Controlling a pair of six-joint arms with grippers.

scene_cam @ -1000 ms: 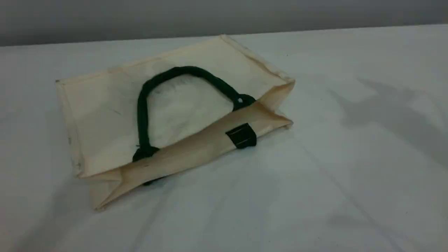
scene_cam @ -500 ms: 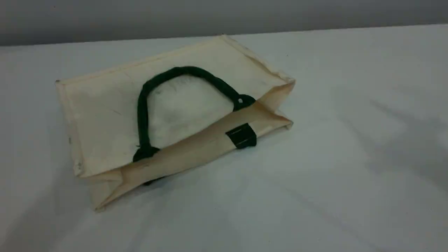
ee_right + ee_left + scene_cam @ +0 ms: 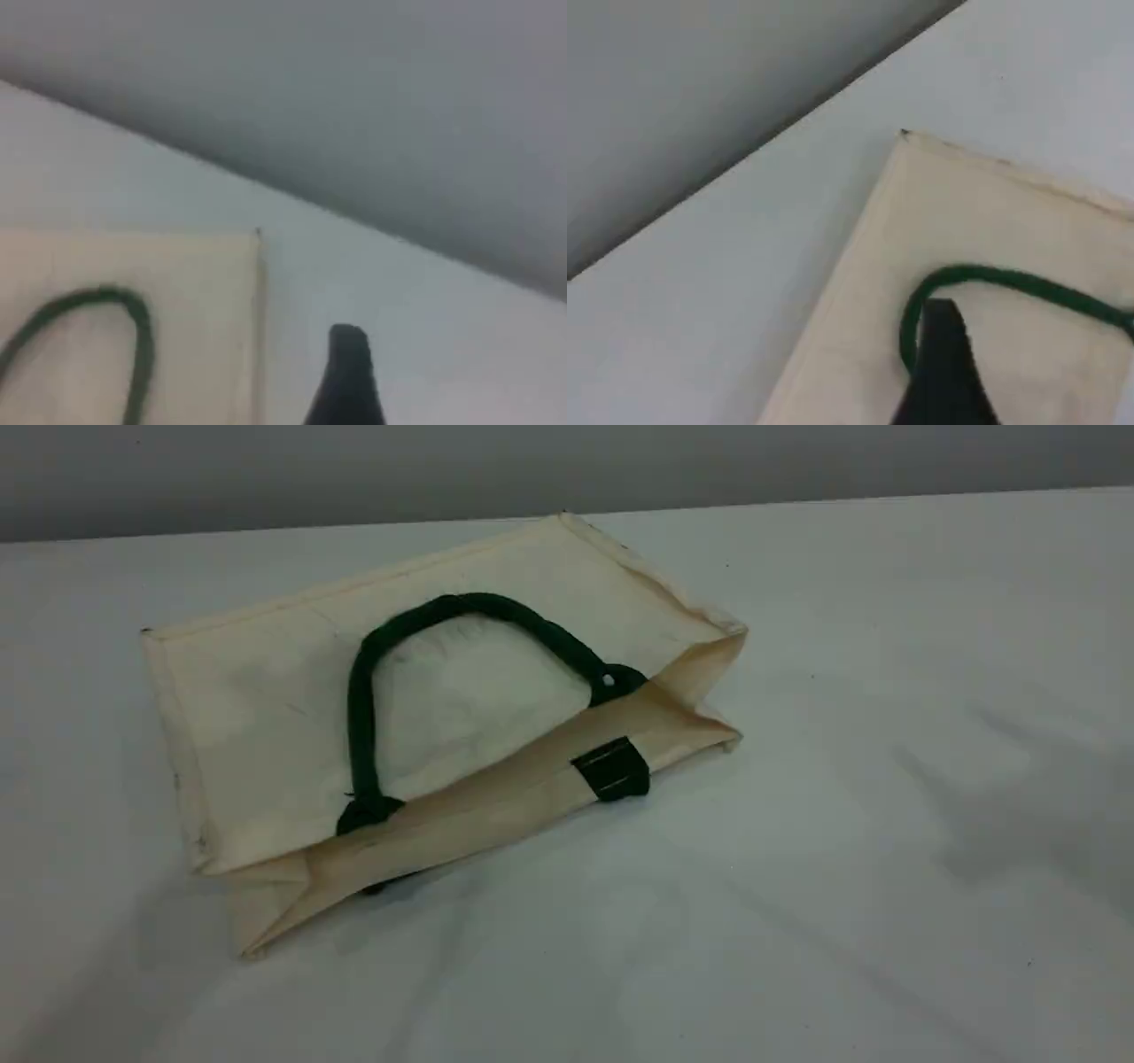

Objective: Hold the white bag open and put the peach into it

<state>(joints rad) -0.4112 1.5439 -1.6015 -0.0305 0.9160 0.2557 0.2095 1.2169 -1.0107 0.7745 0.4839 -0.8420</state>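
Observation:
The white bag [image 3: 266, 717] lies flat on its side on the table, its mouth facing the near right and nearly closed. One dark green rope handle [image 3: 359, 708] rests on its upper face, and a green tab [image 3: 611, 769] shows on the lower lip. In the scene view neither arm appears. The left wrist view shows one dark fingertip [image 3: 943, 354] of the left gripper above the bag [image 3: 992, 204], beside the handle [image 3: 1010, 279], with nothing held. The right gripper's fingertip [image 3: 348, 372] hovers over bare table just past the bag's corner [image 3: 221, 266]. The peach is out of view.
A white cloth covers the table [image 3: 886, 691]. The table's far edge [image 3: 797, 503] meets a grey wall. Soft arm shadows fall on the cloth at the right [image 3: 1019, 815] and near left.
The bag has not moved. Only the shadows on the cloth at the right have drifted lower and further right.

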